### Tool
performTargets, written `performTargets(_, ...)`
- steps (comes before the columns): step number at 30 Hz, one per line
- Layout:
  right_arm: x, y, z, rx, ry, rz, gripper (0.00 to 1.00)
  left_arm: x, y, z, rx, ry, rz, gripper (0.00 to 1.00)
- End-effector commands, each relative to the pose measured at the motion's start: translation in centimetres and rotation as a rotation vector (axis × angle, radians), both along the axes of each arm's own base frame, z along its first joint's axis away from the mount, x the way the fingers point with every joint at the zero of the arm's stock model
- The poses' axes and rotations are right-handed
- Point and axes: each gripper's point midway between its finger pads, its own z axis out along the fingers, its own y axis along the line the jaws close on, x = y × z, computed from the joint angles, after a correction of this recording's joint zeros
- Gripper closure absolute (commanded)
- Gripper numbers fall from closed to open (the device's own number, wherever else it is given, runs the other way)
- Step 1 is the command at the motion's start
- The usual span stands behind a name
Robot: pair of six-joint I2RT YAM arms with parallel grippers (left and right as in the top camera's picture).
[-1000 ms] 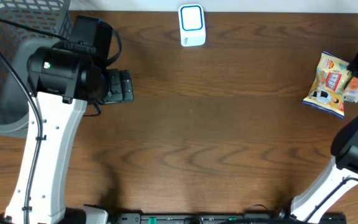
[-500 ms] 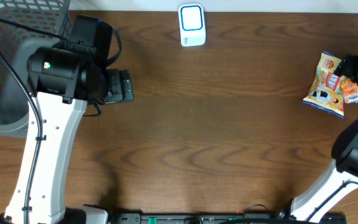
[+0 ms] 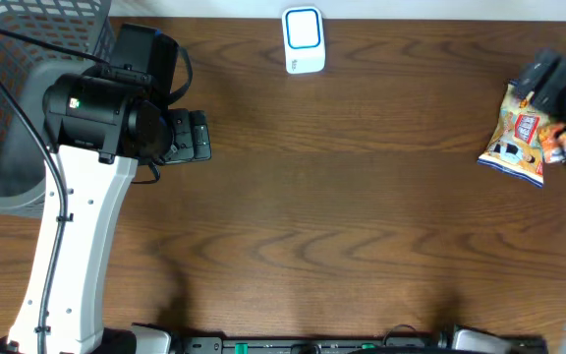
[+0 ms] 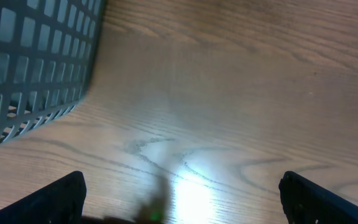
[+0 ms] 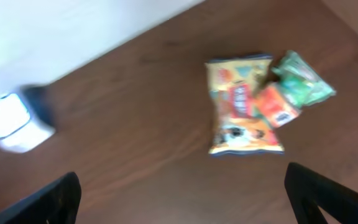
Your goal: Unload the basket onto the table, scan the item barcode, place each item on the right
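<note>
**Inspector:** Presently, the right gripper (image 5: 179,199) stands with jaws spread wide and nothing between them. Ahead of it and slightly to one side on the table (image 3: 362,197) lies the yellow snack bag (image 5: 244,106), flat, with a small orange packet (image 5: 275,107) and a green packet (image 5: 303,81) touching its far edge.

**Clerk:** And the scanner?

**Inspector:** The white scanner (image 5: 14,124) sits well off to the other side of that gripper, near the table's rear edge. The left gripper (image 4: 179,199) is likewise agape and empty, with the mesh basket (image 4: 30,68) just beside it.

**Clerk:** Risks?

**Inspector:** In my judgement, three packets crowded together invite a pinch on two at once, or on the wrong one. A crinkled bag may also slip, or present its barcode turned away from the scanner. The wrist view is blurred; no barcode is discernible.
</note>
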Motion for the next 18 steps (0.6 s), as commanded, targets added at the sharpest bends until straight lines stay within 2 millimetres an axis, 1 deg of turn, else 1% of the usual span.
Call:
performTargets(1, -2.8, 3.0, 0.2, 0.015, -0.039, 0.067, 0.01, -0.1, 0.1, -0.1, 0.005, 0.006, 0.006, 0.02)
performTargets(4, -5.7, 4.8, 0.4, 0.014, -0.079, 0.116, 0.01, -0.1, 0.1, -0.1, 0.005, 0.006, 0.006, 0.02)
performTargets(7, -8.6, 5.9, -0.3, 0.023, -0.073, 0.15, 0.01, -0.1, 0.1, -0.1, 0.005, 0.006, 0.006, 0.02)
performTargets(13, -14.1, 6.2, -2.3, 0.038, 0.022, 0.153, 0.01, -0.1, 0.1, -0.1, 0.005, 0.006, 0.006, 0.02)
performTargets(16, -16.2, 6.3, -3.2, 0.044, 0.077, 0.152, 0.01, -0.1, 0.1, -0.1, 0.005, 0.006, 0.006, 0.02)
performTargets(18, -17.2, 6.4, -3.7, 0.048, 0.109, 0.151, 0.01, -0.1, 0.1, -0.1, 0.005, 0.006, 0.006, 0.02)
